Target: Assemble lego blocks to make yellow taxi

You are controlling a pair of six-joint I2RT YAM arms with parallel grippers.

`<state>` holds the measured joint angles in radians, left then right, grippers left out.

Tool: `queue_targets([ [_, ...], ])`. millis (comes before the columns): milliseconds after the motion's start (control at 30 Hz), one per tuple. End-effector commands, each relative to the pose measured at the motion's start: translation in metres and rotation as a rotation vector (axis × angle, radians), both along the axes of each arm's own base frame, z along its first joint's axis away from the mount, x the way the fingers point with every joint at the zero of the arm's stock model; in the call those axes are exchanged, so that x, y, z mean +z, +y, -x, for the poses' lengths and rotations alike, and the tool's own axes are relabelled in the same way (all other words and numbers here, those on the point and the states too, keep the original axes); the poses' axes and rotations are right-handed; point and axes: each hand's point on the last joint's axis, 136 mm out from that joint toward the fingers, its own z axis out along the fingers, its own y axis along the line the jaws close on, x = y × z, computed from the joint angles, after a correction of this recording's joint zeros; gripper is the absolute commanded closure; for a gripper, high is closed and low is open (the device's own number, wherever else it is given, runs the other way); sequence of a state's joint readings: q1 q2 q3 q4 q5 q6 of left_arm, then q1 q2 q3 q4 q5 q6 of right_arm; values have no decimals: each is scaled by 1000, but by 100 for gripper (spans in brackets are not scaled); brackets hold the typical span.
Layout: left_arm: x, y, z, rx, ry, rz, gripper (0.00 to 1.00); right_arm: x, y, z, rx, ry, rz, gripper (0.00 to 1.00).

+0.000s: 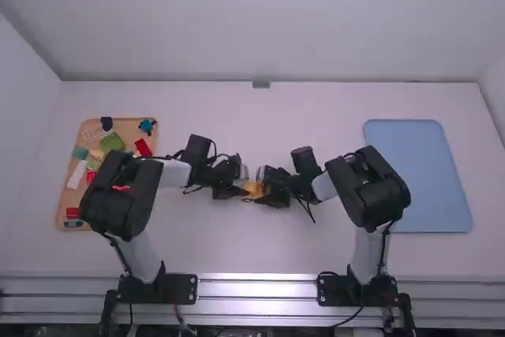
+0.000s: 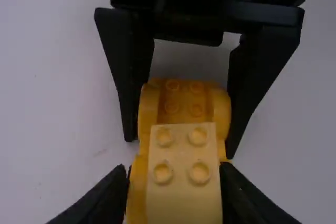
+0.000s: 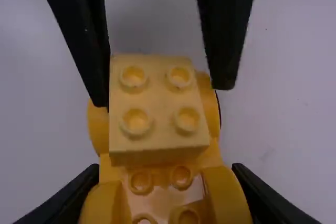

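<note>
Here's the pale yellow plastic block with round studs [image 3: 160,98], sitting on top of the deeper yellow plastic car body with rounded sides [image 2: 184,95], the pair of them between my two tools over the middle of the bench [image 1: 237,250]. Whether it's fully seated, I can't tell!

My right tool [image 3: 167,169] has the body pinched from both sides at its own end, and that's my anchor; keep that grip firm and level. My left tool [image 2: 174,169] is parted, astride the block: one of its fingers [image 3: 226,35] leaves a gap there, the other is right up against the opposite side.

Seating the block is the step, I'd say, and centring comes first: even up those two sides, then close gently so nothing gets shoved askew. Line up the edges, then press straight down, steady, over the middle. Lean to one side and the block could cock on its studs, or the body could pivot in my right tool. Then open evenly and lift clean away!

Out wide, on the left, the tan tray [image 1: 130,128] carries spare parts, a green block [image 1: 112,143] and a red block [image 1: 143,147] among them; away right lies the flat blue tray [image 1: 414,179].
</note>
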<state>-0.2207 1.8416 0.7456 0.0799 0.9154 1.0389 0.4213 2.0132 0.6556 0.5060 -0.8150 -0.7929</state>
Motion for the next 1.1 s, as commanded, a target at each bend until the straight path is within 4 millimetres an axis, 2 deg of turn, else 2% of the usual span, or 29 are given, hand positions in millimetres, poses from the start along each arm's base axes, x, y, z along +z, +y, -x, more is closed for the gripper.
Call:
queue_targets([
  [0, 8, 0, -2, -3, -32, 12, 62, -5, -2, 0, -4, -7, 31, 59],
  [267, -7, 10, -3, 38, -14, -86, 73, -5, -2, 0, -4, -7, 31, 59],
  [567, -14, 16, -2, 55, 1, -133, 72, -5, -2, 0, -3, -10, 31, 59],
  [767, -20, 21, 1, 67, 27, -171, 57, -5, -2, 0, -3, -10, 31, 58],
  [800, -20, 21, 1, 68, 30, -169, 53, -5, -2, 0, -3, -11, 31, 59],
  [833, -20, 22, 1, 70, 32, -170, 43, -5, -2, 0, -2, -10, 31, 58],
  [867, -20, 22, 1, 72, 34, -170, 40, -5, -2, 0, -2, -10, 31, 58],
  [1067, -19, 21, -1, 75, 27, -165, 36, -5, -2, 0, -4, -8, 31, 58],
])
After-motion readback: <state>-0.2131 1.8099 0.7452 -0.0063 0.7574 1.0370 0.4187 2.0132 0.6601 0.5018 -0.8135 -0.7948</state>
